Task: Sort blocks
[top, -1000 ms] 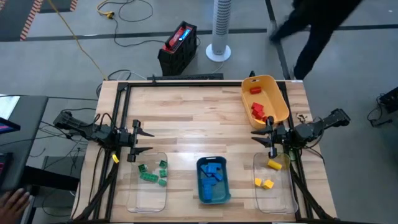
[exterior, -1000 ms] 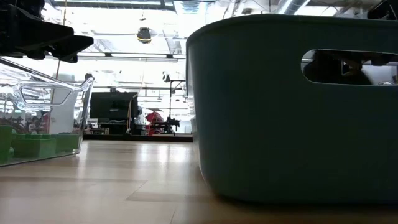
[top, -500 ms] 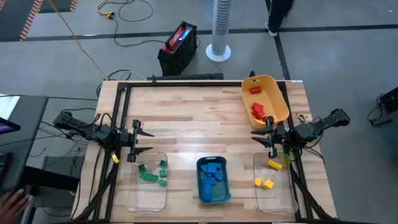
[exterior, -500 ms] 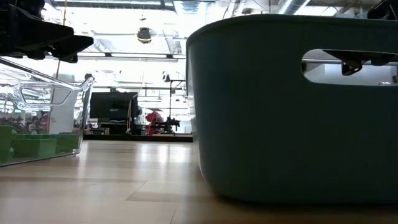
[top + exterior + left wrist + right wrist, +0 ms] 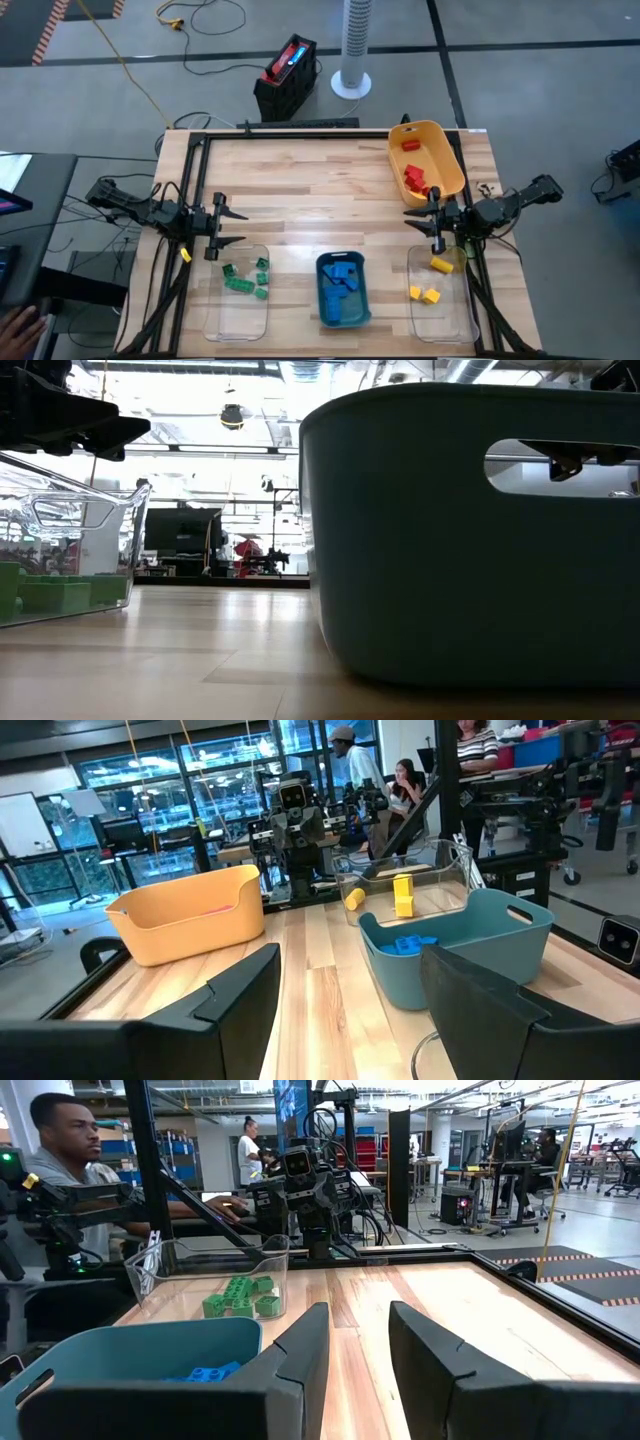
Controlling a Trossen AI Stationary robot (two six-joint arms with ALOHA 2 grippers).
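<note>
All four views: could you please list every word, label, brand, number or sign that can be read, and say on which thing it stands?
No text can be read in any view.
The yellow bin, teal bin and two clear bins: no labels visible.
The blocks: no print visible.
The black and red case on the floor: any marking is too small to read.

Right gripper [image 5: 352,1355]: two dark fingers at bottom centre, parted by a narrow gap, nothing between them. Wooden table [image 5: 470,1320] runs away through the middle of the frame. Teal bin [image 5: 110,1355] at lower left, blue blocks [image 5: 208,1374] showing inside it. Clear bin [image 5: 215,1275] at centre left, green blocks [image 5: 240,1295] in it. Left arm [image 5: 305,1190] at upper centre, at the table's far edge. Seated person [image 5: 70,1150] at upper left; another person [image 5: 247,1150] stands farther back.
</note>
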